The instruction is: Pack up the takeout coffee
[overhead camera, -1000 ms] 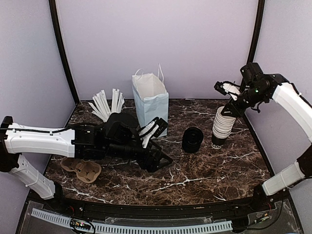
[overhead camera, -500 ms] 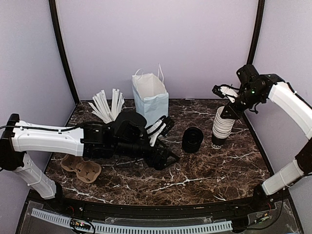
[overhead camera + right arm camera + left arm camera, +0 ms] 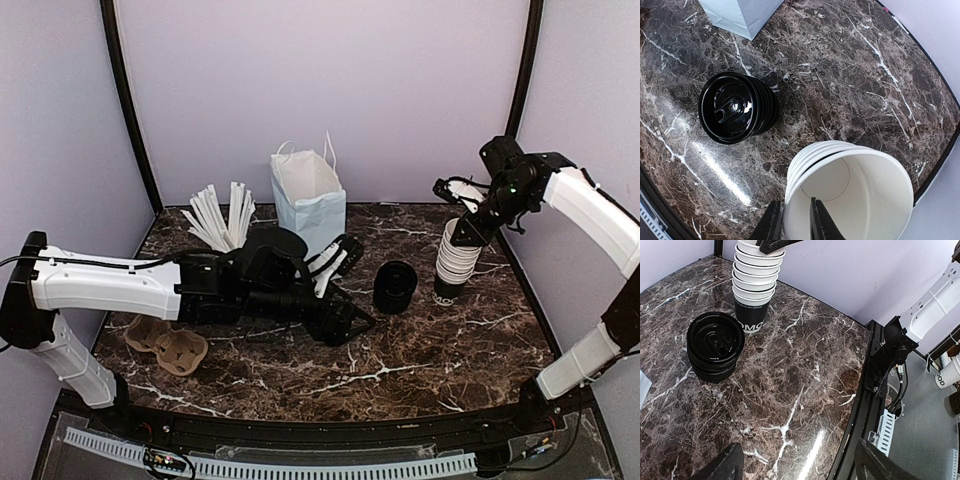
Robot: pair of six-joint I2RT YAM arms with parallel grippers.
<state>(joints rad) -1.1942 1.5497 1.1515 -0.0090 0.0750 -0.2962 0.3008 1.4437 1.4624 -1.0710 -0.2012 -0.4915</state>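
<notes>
Marble surface (image 3: 430, 350), packing barely begun: right claw (image 3: 793, 220) is closing on the top cup (image 3: 855, 195) of the far-right stack (image 3: 457, 262); left claw (image 3: 345, 290) gapes empty near lids (image 3: 396, 286). No capped coffee visible. Next, likely: lift one cup free.

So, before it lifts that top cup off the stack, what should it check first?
1. Right gripper is closing on the top cup at its rim, one finger inside: ok.
2. Top cup loose from the cup stack beneath: cannot tell.
3. Left gripper open and away from the cups: ok.
4. Lid stack upright beside the cups: ok.
5. Paper bag standing open: ok.
6. Capped coffee ready to pack: not ok, none visible.
</notes>
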